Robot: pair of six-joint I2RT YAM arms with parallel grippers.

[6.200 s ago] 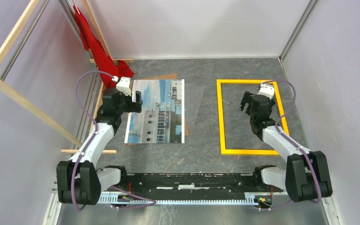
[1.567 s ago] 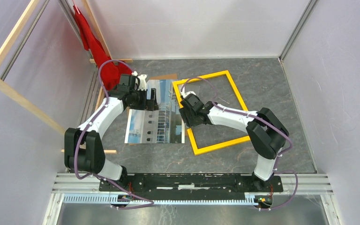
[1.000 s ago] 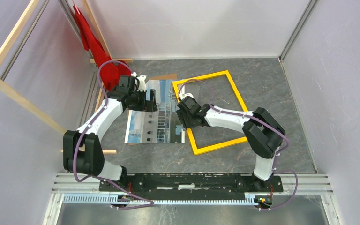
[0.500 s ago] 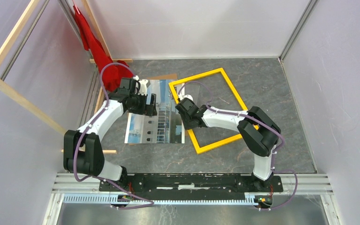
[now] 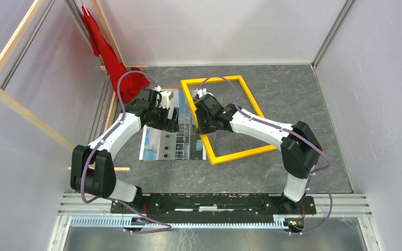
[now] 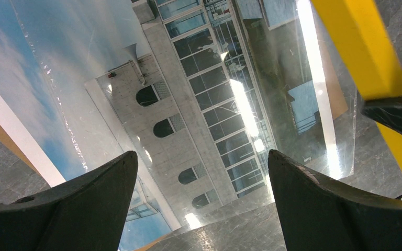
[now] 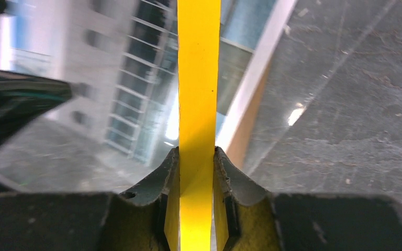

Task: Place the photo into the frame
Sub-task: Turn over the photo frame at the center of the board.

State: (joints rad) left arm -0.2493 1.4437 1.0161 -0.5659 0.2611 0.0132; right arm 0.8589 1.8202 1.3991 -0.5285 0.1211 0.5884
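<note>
One yellow frame [image 7: 199,78] lay skewed, its left rail over the right edge of the photo [image 5: 162,142], pinched there by the right gripper [image 7: 196,157], likely to drag it onto the photo. Above the photo hung the left gripper [image 6: 201,157], spread wide and empty, perhaps to steady it.

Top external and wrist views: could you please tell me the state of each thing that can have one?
frame: yellow face up, askew, its left side overlapping the photo's edge.
photo: flat, picture up, not yet framed.
clear sheet: lying over the photo.
right gripper: jaws shut on the frame.
left gripper: jaws open above the photo.
</note>
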